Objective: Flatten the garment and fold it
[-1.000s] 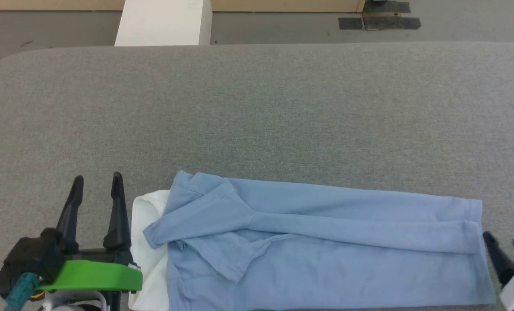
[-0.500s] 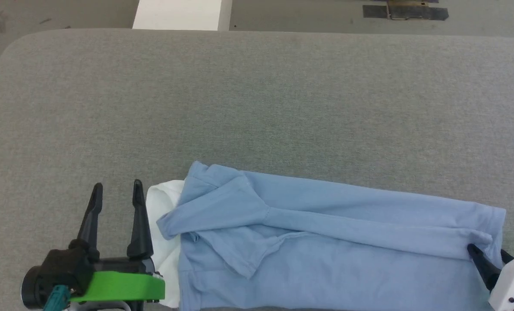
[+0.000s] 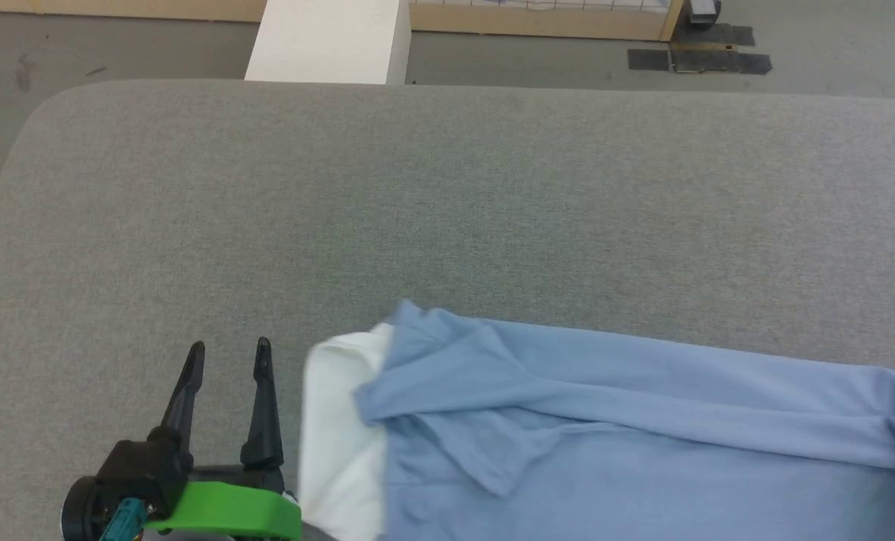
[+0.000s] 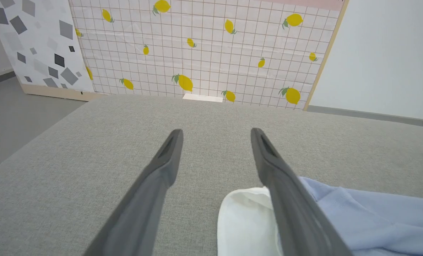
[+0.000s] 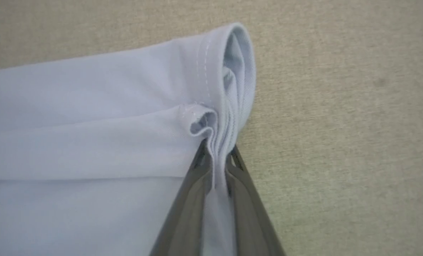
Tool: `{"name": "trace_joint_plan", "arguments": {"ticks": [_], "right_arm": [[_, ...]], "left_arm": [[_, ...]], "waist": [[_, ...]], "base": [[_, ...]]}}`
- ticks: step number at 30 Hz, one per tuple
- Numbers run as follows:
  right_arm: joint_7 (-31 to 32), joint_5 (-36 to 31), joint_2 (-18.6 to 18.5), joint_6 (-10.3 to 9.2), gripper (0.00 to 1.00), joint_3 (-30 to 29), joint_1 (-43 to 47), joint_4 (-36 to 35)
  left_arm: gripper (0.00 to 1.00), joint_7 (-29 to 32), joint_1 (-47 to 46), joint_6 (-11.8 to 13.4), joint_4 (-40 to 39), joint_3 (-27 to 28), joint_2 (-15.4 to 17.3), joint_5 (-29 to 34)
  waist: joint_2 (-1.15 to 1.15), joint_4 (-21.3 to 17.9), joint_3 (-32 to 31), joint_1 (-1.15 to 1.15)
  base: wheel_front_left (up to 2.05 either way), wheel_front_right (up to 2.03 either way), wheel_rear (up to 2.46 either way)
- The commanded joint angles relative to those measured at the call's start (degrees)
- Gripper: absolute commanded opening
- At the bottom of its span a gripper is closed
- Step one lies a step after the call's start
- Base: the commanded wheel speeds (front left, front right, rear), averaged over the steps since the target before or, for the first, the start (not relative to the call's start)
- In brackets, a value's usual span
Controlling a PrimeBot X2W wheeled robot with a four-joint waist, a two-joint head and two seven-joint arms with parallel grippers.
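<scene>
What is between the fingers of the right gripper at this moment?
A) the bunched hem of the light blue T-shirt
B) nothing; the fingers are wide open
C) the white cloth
A: the right wrist view shows the right gripper closed on the stitched hem of the light blue T-shirt.

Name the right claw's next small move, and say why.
Probably lift the pinched hem slightly and start carrying it toward the sleeve end. The right claw is shut on that hem of the T-shirt, which lies in a long narrow strip. The left claw hangs open beside the white cloth, holding nothing.
</scene>
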Motion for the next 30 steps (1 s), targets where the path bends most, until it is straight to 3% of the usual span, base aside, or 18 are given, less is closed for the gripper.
{"name": "trace_joint_plan", "arguments": {"ticks": [1,5,8,14,20,30], "right_arm": [[-0.4,-1.2,-1.2,-0.12,0.00,-2.0,-0.8,0.5],[-0.4,-3.0,-3.3,-0.12,0.00,-5.3,-0.7,0.6],[1.3,-1.5,-3.5,-0.12,0.00,-4.6,-0.5,-1.3],[13.7,7.1,-0.3,-0.12,0.00,3.7,2.1,-15.2],[20.8,10.8,2.6,-0.12,0.00,12.0,1.3,-25.9],[22.2,11.9,6.1,-0.12,0.00,29.0,-7.8,-27.7]], "left_arm": [[1.00,0.0,0.7,-0.5,0.4,-0.2,-0.3,-0.5],[1.00,0.2,0.9,-0.7,1.0,-0.6,-0.4,-0.8],[1.00,0.2,1.0,-0.8,1.4,-0.7,-0.5,-1.1],[1.00,0.0,0.9,-1.3,2.2,-1.2,-1.3,-1.9],[1.00,-0.1,0.1,-1.7,3.0,-1.6,-2.2,-2.3],[1.00,-0.3,-1.6,-2.4,4.0,-2.3,-3.2,-2.6]], "waist": [[0.00,-0.5,-0.6,0.00],[0.00,-0.7,-1.1,0.00],[0.00,-0.9,-1.3,0.00],[0.00,-1.1,-1.4,0.00],[0.00,-0.5,-1.1,0.00],[0.00,2.0,0.5,0.00]], "base": [[0.00,0.00,0.00],[0.00,0.00,0.00],[0.00,0.00,0.00],[0.00,0.00,0.00],[0.00,0.00,0.00],[0.00,0.00,0.00]]}}
